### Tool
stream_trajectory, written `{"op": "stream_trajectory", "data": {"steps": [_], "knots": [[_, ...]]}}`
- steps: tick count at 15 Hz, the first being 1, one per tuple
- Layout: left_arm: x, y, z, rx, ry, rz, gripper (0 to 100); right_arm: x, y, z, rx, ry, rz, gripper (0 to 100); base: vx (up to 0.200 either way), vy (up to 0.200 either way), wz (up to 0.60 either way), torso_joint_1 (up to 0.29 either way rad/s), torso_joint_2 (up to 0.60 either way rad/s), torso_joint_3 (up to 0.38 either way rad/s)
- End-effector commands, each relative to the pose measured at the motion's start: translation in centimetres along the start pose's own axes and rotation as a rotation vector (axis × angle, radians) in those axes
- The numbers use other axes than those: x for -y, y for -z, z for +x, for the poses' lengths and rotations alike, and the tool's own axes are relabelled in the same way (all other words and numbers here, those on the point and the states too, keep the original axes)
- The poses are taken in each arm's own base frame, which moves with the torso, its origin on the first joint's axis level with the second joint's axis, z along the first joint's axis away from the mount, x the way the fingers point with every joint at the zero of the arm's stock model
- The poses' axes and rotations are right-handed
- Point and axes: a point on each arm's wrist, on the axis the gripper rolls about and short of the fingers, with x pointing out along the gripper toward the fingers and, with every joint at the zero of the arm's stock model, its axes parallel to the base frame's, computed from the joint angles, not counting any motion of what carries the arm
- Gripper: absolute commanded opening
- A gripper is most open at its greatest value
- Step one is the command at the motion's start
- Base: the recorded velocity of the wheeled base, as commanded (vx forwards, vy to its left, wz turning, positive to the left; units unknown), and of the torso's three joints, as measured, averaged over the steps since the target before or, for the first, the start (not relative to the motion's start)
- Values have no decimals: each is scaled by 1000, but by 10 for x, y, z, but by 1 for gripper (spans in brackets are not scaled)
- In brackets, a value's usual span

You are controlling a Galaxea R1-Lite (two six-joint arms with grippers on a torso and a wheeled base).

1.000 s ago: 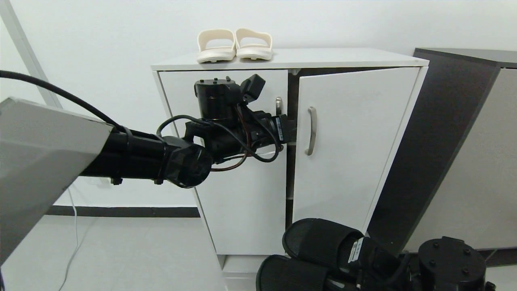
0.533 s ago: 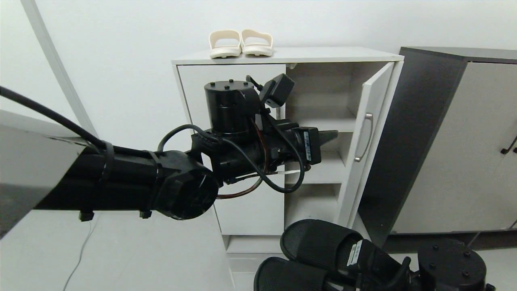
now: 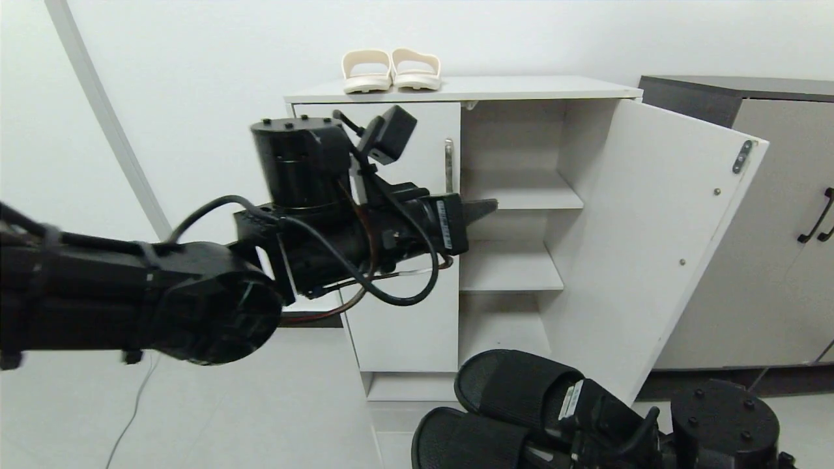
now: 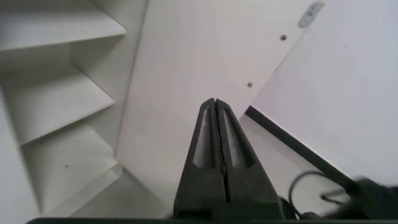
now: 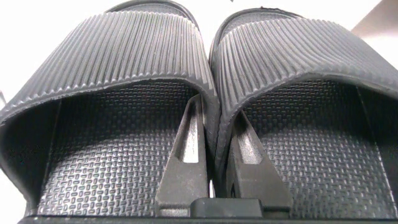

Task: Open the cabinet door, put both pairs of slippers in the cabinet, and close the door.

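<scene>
Black slippers [image 3: 515,391]: pair side by side, inner walls pinched together in the clamped right pincer [image 5: 216,134], toes toward the cabinet [image 3: 365,98], low, just before its exposed shelves [image 3: 515,273]; left pincer [image 3: 485,207] closed on nothing, higher; white slippers [image 3: 391,70] on top.

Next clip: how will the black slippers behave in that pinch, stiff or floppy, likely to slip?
Probably light: the right gripper holds both black slippers by their adjoining side walls alone. The ribbed straps and textured footbeds look rubbery, so likely grippy and somewhat flexible. Held at one edge, the pair may sag or swing.
</scene>
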Motion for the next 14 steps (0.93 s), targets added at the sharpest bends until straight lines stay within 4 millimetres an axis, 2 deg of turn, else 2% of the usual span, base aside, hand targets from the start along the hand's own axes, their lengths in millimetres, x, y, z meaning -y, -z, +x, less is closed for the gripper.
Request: {"op": "stream_trajectory", "data": {"steps": [1, 3, 6, 10, 11, 12, 14], "knots": [[8, -23, -80, 79, -89, 25, 0, 4, 0, 4, -3, 30, 6, 0, 0, 0, 0, 0, 0, 0], [19, -24, -126, 109, -139, 34, 0, 17, 3, 12, -18, 77, 30, 0, 0, 0, 0, 0, 0, 0], [39, -8, -185, 106, -268, 23, 0, 28, -1, 19, 2, 131, 90, 0, 0, 0, 0, 0, 0, 0], [43, 35, -258, 103, -754, 132, 0, 36, -9, 25, 39, 180, 140, 0, 0, 0, 0, 0, 0, 0], [49, 39, -268, 133, -783, 148, 0, 38, -11, 27, 46, 188, 150, 0, 0, 0, 0, 0, 0, 0], [62, 51, -288, 197, -841, 171, 0, 41, -14, 31, 56, 209, 167, 0, 0, 0, 0, 0, 0, 0], [69, 80, -308, 174, -994, 152, 0, 47, -16, 43, 56, 318, 190, 0, 0, 0, 0, 0, 0, 0]]}}
